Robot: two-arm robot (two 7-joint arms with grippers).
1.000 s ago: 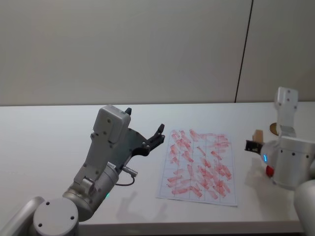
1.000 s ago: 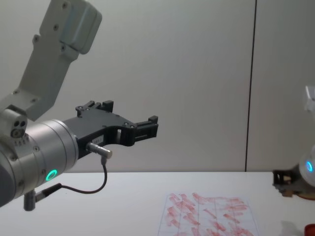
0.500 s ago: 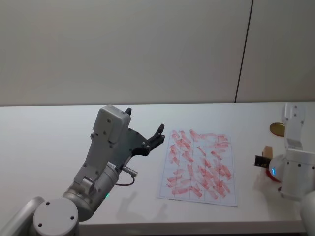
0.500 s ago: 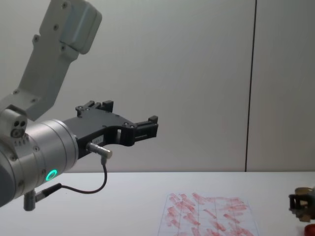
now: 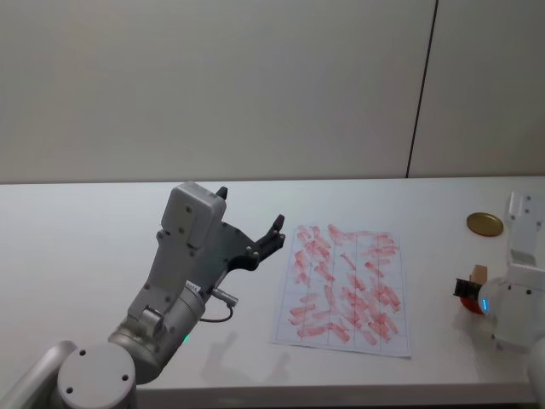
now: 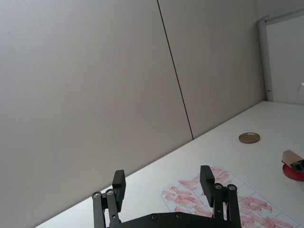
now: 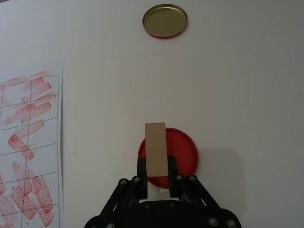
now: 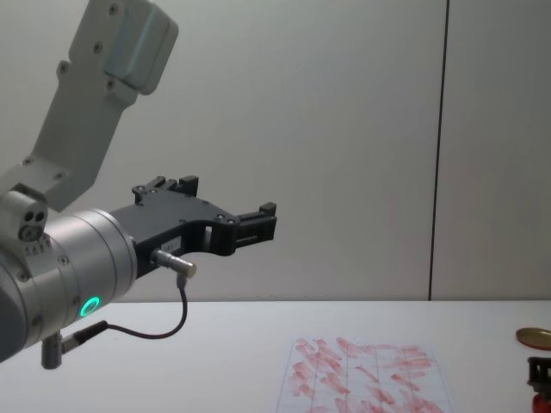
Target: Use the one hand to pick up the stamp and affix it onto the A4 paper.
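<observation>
The right gripper (image 7: 156, 183) has its two black fingers closed on the stamp (image 7: 156, 149), a pale beige-brown block that stands out forward from between them. The stamp is over the round red ink pad (image 7: 183, 154); whether it touches the pad I cannot tell. The right arm reaches low over the table's (image 5: 85, 230) right side, with its blue ring light toward the paper, and the gripper points away from the robot. Beyond the pad, well apart, lies the round gold lid (image 7: 165, 21). The A4 paper (image 5: 345, 285), white with faint grid lines and many red smears, lies flat to the left of the pad.

The left gripper (image 5: 260, 243) is held raised in the air left of the paper, its fingers spread wide and holding nothing.
</observation>
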